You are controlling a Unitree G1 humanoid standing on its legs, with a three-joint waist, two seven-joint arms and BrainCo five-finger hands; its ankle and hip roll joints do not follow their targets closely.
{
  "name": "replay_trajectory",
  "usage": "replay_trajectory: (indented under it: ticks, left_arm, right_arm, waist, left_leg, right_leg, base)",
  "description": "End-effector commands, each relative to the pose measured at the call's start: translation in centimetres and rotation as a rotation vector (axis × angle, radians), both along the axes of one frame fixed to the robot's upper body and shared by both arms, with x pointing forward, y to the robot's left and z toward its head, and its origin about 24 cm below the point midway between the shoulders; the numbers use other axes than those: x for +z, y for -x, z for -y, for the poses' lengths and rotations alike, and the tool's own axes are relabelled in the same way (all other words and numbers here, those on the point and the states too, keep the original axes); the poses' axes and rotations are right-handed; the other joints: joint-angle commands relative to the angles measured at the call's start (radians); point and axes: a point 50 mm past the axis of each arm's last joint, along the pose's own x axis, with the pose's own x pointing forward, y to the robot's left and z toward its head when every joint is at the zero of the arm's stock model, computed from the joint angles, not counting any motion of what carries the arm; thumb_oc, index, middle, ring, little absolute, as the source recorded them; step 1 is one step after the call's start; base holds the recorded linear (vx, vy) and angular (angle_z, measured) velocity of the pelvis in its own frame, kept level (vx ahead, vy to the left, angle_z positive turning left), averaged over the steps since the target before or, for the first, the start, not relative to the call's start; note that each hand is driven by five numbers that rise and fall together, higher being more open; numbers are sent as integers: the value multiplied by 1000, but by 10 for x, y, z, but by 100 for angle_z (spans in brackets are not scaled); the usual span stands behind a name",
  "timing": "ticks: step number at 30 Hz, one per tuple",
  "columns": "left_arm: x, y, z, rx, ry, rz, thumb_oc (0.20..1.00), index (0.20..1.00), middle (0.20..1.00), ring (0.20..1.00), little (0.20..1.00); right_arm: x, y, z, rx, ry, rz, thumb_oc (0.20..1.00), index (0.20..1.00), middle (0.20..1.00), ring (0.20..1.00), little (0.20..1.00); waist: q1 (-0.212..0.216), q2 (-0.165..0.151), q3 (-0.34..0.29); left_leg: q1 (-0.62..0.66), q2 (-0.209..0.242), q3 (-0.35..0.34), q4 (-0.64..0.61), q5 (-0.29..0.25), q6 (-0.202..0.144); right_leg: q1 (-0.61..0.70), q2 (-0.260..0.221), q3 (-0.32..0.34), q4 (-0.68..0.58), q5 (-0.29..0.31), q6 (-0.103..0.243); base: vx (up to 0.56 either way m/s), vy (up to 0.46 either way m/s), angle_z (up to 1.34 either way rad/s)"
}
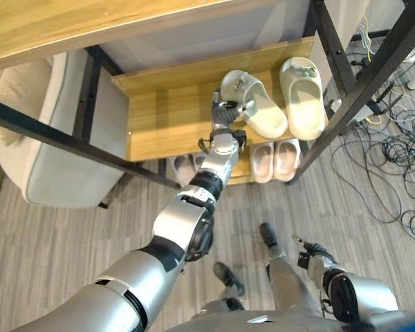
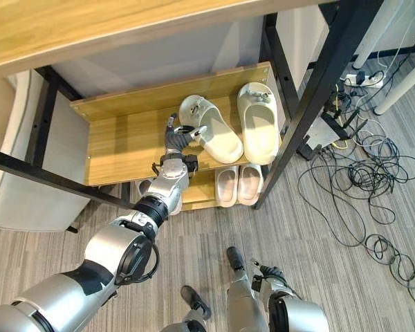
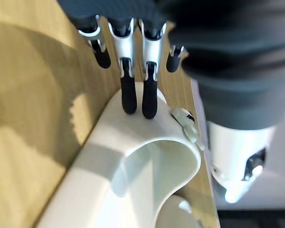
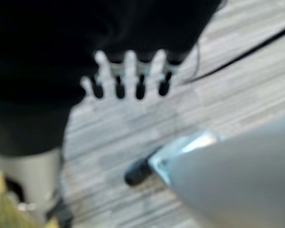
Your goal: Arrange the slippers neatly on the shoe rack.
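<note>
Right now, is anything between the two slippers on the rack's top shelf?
No: in the left eye view, bare wood of the shelf separates the tilted slipper from the straight slipper.

No text, label or number can be read anywhere.

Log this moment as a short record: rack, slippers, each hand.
shoe rack: wooden top shelf, lower shelf beneath
top shelf: two cream slippers; angled slipper beside straighter slipper
lower shelf: pale pink pair, another pale pair partly hidden by the arm
left hand: fingers straight, tips against the angled slipper
right hand: low over the floor, fingers straight, holding nothing
</note>
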Motion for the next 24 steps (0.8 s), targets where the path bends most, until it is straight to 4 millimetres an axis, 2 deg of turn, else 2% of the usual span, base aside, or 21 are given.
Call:
replay_trajectory:
  ticks: [1, 10, 18, 24]
  left_arm:
    - [-4, 14, 37, -79, -10, -3, 1000, 1000, 1000, 1000, 1000]
    - [-5, 7, 20, 50, -55, -33, 1000, 1000, 1000, 1000, 1000]
    - [-1, 0, -1, 257, -118, -127, 1000, 1000, 1000, 1000, 1000]
    - [34, -8, -1, 262, -41, 30, 1000, 1000, 1000, 1000, 1000]
  right_arm:
    - [-1, 9, 13, -58, 17, -48, 1000, 1000, 1000, 1000, 1000]
    - [0, 7, 12, -50, 37, -67, 1000, 1000, 1000, 1000, 1000]
    - [2, 4, 12, -49, 35, -66, 1000, 1000, 1000, 1000, 1000]
    - [4, -1, 11, -35, 38, -56, 1000, 1000, 1000, 1000, 1000]
  waist:
    - [1, 90, 8]
    - [-6, 77, 6]
    - [-17, 63, 21]
    - [-27, 47, 24]
  left_leg:
    - [83, 112, -121, 4, 1, -123]
    - [47, 105, -99, 4, -9, -111]
    - [-11, 99, -104, 4, -1, -109]
    - [-40, 96, -103, 4, -9, -103]
  right_leg:
    - [0, 110, -41, 73, -18, -76]
    - [-82, 114, -15, 89, 6, -72]
    - [-126, 98, -21, 81, 14, -62]
    - [-162, 92, -17, 78, 26, -57]
  base:
    - [-43, 15, 2]
    - [-12, 4, -1]
    - [0, 0, 0]
    - [0, 0, 0]
